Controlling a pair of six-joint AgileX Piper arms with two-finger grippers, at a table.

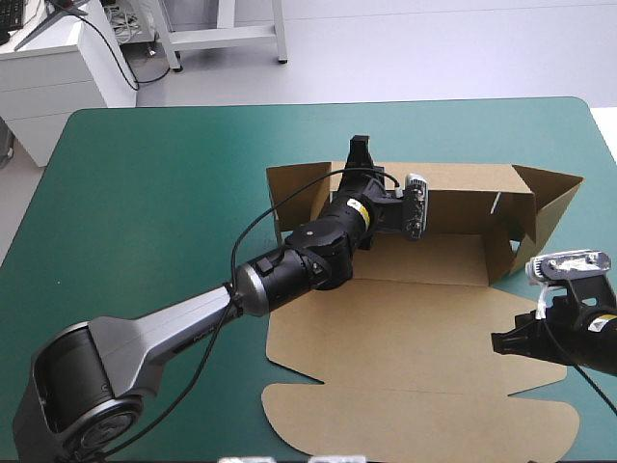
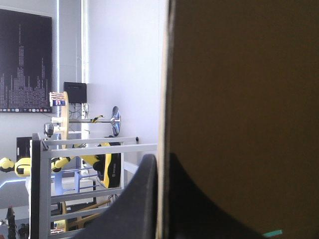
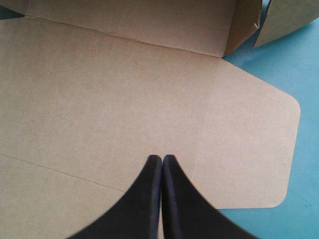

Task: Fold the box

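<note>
Left gripper (image 1: 362, 147) is clamped onto the cut brown cardboard box (image 1: 405, 318), black fingers (image 2: 144, 199) pinching the top edge of its raised far wall toward the left end. Right gripper (image 3: 162, 160) is closed to a point, holding nothing, over the flat front panel near its right side. The box sits right of centre on the teal-green table cover (image 1: 145, 193).

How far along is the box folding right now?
Done: the far wall of the box stands raised, and its right end flap is up. In hand: the left gripper is shut on that wall. Left: the near panels lie flat; the right gripper hovers shut over them, holding nothing.
</note>
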